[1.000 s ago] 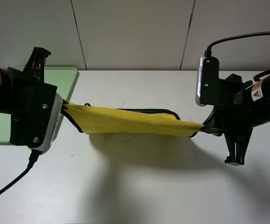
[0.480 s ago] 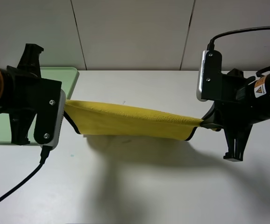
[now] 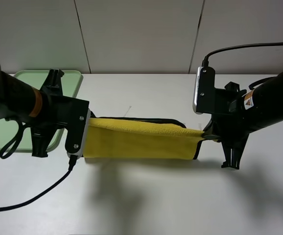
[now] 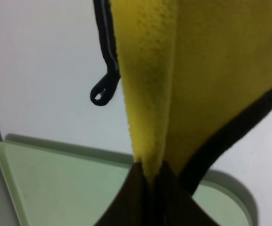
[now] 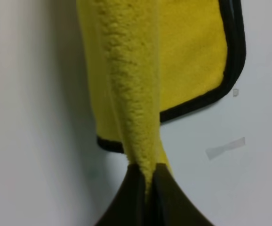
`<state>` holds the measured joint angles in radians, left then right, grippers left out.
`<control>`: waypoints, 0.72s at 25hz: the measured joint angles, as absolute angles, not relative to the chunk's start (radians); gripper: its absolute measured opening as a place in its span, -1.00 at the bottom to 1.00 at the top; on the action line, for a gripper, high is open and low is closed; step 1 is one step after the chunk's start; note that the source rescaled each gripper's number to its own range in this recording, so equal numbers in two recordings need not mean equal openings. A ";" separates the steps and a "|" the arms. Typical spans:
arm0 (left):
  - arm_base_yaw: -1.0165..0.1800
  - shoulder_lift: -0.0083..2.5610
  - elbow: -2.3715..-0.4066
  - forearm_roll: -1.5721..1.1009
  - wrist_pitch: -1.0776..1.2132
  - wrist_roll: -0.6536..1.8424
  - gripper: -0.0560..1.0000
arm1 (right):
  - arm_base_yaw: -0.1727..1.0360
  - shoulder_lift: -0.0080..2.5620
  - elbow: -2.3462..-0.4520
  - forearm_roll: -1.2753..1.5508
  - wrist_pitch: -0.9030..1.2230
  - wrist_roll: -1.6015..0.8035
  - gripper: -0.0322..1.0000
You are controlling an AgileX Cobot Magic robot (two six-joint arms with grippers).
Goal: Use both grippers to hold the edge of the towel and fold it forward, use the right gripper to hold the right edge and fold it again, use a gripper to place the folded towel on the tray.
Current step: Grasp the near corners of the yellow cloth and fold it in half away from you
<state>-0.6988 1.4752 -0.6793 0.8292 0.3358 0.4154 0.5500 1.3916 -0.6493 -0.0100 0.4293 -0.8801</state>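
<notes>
Exterior high view: the pale green tray (image 3: 74, 79) sits at the left end of the white table (image 3: 146, 196), with the left arm reaching partly across its near corner. The yellow towel (image 3: 136, 142) is outside the tray, on the table just to its right, stretched between the two arms. The left gripper (image 3: 88, 120) has its jaws pressed together on the towel's left end, and the right gripper (image 3: 206, 133) pinches the right end in the same way. The cloth between them is doubled over, with black trim (image 3: 151, 118) showing along its far side. Both arms come in low from the sides, their wrist modules facing each other across the towel. In the left wrist view the closed gripper (image 4: 151, 176) clamps a bunched fold of towel (image 4: 197, 70). The black corner loop (image 4: 100, 94) hangs free and the tray (image 4: 56, 183) lies beyond. In the right wrist view the gripper (image 5: 148, 181) squeezes a plush ridge of towel (image 5: 188, 61), whose trimmed corner (image 5: 230, 70) rests on the table.
</notes>
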 joint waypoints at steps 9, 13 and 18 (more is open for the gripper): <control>-0.699 1.647 -0.772 0.923 0.337 0.384 -0.89 | 0.550 1.522 -0.649 -0.062 0.301 -0.880 -0.94; -0.691 1.705 -0.772 0.983 0.302 0.331 -0.89 | 0.550 1.574 -0.649 -0.079 0.229 -0.880 -0.94; -0.652 1.742 -0.773 1.092 0.258 0.234 -0.89 | 0.519 1.609 -0.649 -0.082 0.145 -0.880 -0.94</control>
